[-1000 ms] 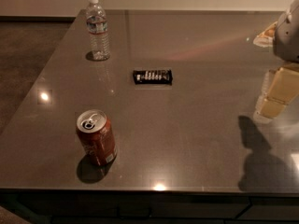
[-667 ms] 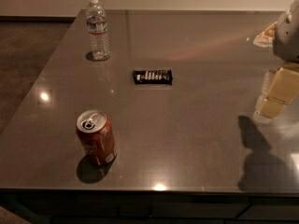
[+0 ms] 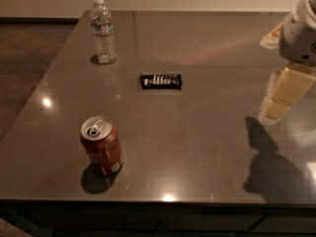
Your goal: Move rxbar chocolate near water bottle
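The rxbar chocolate [image 3: 160,81] is a flat black bar with white lettering, lying near the middle of the dark table [image 3: 207,152]. The water bottle [image 3: 103,30] is clear with a white cap and stands upright at the table's far left. The bar lies to the right of the bottle and nearer to me, well apart from it. My gripper [image 3: 284,100] hangs over the table's right side, far to the right of the bar, with nothing seen in it. Its shadow falls on the table below it.
A reddish-brown soda can [image 3: 101,145] with an opened top stands upright at the front left of the table. The table's front edge runs along the bottom of the view. Brown floor shows beyond the left edge.
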Tool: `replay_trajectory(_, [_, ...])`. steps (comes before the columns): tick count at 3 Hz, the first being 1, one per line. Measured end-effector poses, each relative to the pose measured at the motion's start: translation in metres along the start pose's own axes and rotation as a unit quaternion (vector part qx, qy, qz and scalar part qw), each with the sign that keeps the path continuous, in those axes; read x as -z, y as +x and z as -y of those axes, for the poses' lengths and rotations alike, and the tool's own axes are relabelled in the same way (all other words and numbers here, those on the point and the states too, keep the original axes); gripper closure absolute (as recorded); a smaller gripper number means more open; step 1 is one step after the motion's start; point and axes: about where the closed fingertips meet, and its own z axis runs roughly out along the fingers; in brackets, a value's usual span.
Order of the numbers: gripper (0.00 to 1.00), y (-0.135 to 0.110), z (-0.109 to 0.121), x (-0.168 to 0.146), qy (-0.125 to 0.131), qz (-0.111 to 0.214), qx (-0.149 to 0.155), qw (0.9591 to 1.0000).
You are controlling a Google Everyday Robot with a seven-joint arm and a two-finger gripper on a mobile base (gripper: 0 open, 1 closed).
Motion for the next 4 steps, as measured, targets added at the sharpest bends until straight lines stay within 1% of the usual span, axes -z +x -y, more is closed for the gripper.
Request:
replay_trajectory(1, [0.00,-0.026,0.027,-0.030,-0.013,0.031,0.001,0.9994])
replay_trajectory(2, [0.00,-0.048,0.053,-0.052,-0.023,0.058,0.001,0.9981])
replay_trajectory(3, [0.00,-0.066,0.074,-0.074,-0.036,0.075,-0.004,0.9965])
replay_trajectory(4, [0.00,-0.088,0.086,-0.099,-0.051,0.092,-0.005,0.9944])
